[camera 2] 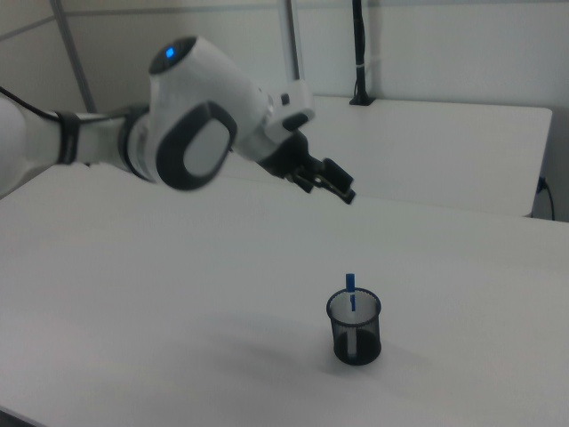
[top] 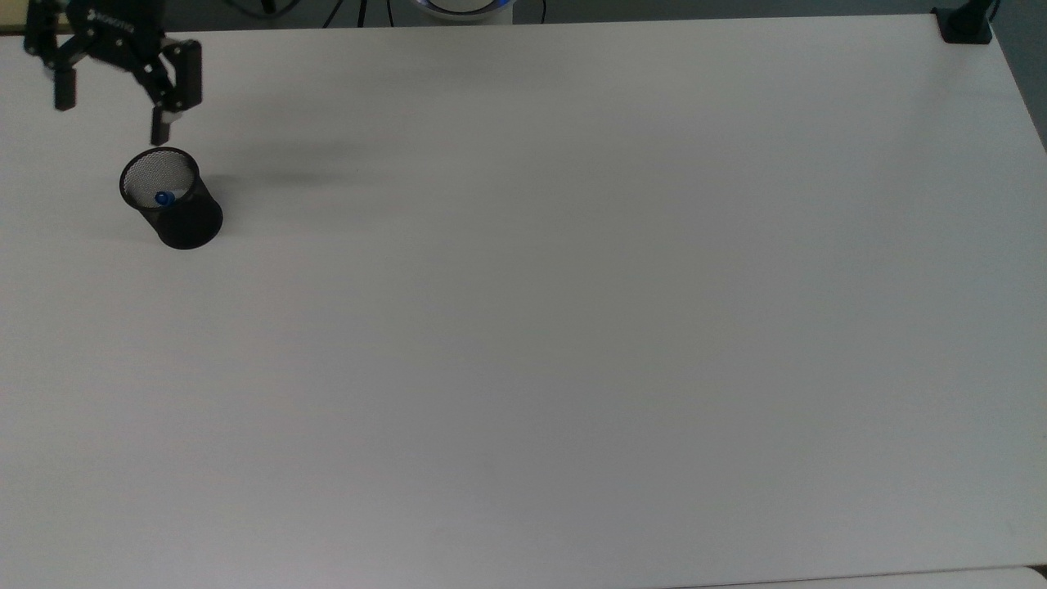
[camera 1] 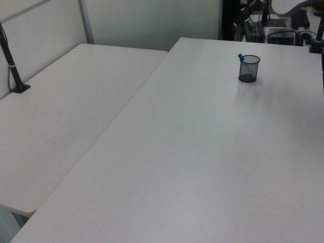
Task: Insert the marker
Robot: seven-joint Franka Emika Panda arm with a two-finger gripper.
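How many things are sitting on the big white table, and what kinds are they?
Mesh cups: 1, the black cup
Markers: 1, the marker standing in that cup, its blue end poking above the rim
Total: 2
The robot's hand hangs above the table, open and holding nothing.

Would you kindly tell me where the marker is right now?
The marker stands inside the black mesh cup near the top view's upper left corner, below the open tool.

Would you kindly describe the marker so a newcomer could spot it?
On the white table, find the black mesh cup near the top view's upper left corner. The marker stands inside it, its blue end poking above the rim, the table's sole blue object.
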